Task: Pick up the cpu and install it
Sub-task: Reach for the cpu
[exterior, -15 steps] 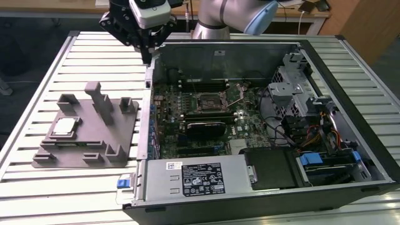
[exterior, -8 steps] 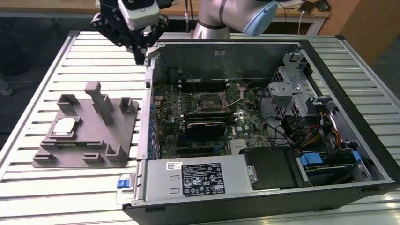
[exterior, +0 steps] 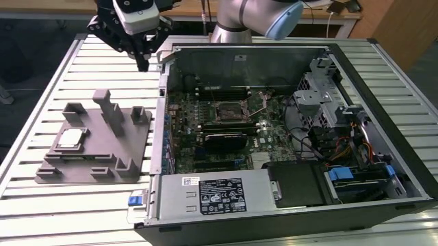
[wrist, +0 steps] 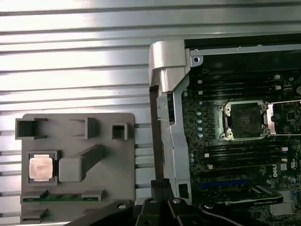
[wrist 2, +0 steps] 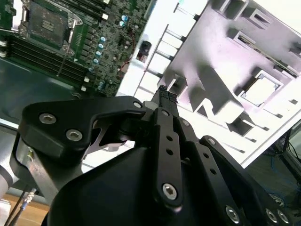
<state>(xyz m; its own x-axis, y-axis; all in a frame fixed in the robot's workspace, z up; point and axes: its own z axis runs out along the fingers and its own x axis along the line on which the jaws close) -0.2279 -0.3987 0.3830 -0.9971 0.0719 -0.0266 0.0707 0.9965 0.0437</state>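
The cpu (exterior: 71,139), a small flat square chip with a shiny silver metal top, lay in a square recess of the grey plastic fixture plate with upright posts (exterior: 96,154), on the side of that plate toward the exterior view's left. In the first wrist view the cpu (wrist: 40,168) sat flat in its recess, just beside a raised grey block of the plate (wrist: 117,169), and a narrow green board (wrist: 61,197) lay in a long slot near it. The plate rested on the white slatted metal table (exterior: 102,66), just beside the open black desktop computer case (exterior: 403,148).

My black end effector (exterior: 142,65) hung over the table by the far corner of the case, well apart from the cpu and touching nothing. In both wrist views my fingertips (wrist 2: 165,96) (wrist: 162,184) were pressed together with nothing between them, so the end effector was closed and empty.

Inside the case, on the green motherboard (exterior: 198,113), the black square socket with a metal frame (exterior: 229,113) (wrist: 245,120) sat between rows of dark slots, its frame lifted off it
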